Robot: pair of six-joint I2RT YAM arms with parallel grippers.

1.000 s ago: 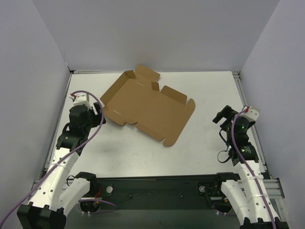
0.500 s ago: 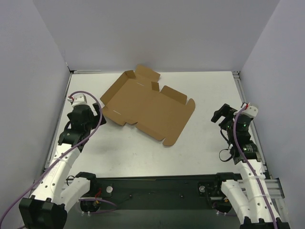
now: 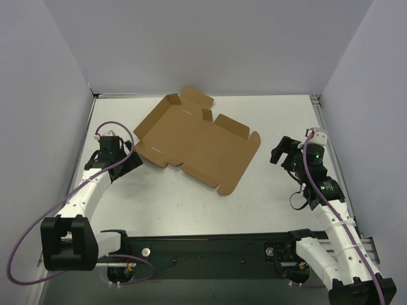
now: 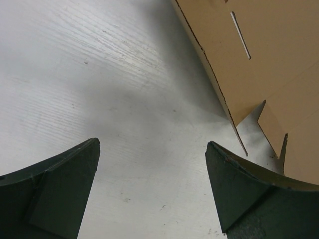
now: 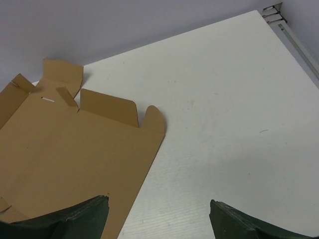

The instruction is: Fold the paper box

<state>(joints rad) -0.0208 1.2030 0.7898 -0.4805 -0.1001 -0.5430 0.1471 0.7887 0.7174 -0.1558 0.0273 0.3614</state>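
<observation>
White arms (image 3: pixel 86 194), black joints (image 3: pixel 63 244), dark hands (image 4: pixel 152 149) (purple cables (image 3: pixel 114 122)).

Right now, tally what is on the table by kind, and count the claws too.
Box: 1
Claws: 2, left claw and right claw
Total: 3

no readable text, labels or numbers
</observation>
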